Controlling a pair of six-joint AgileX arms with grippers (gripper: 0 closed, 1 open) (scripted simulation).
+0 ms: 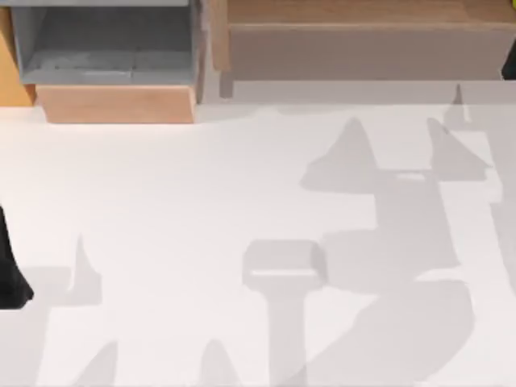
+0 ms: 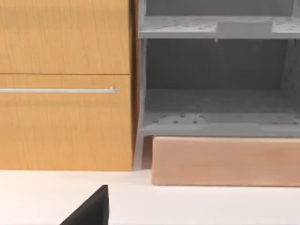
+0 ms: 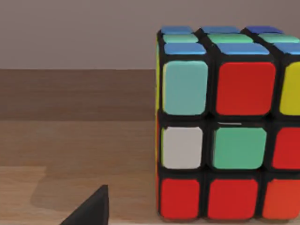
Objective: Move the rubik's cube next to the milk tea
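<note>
The rubik's cube stands close in front of the right wrist camera on a wooden surface, with red, green, white, teal and yellow stickers facing me and blue ones on top. A black part of my right gripper shows low in that view, short of the cube and not touching it. My right arm is at the top view's far right edge, by the wooden shelf. My left arm is parked at the table's left edge. The milk tea is out of view.
A grey open shelf unit on a light wooden base stands at the back left, beside an orange wooden cabinet with a metal handle. The white table carries the arms' shadows.
</note>
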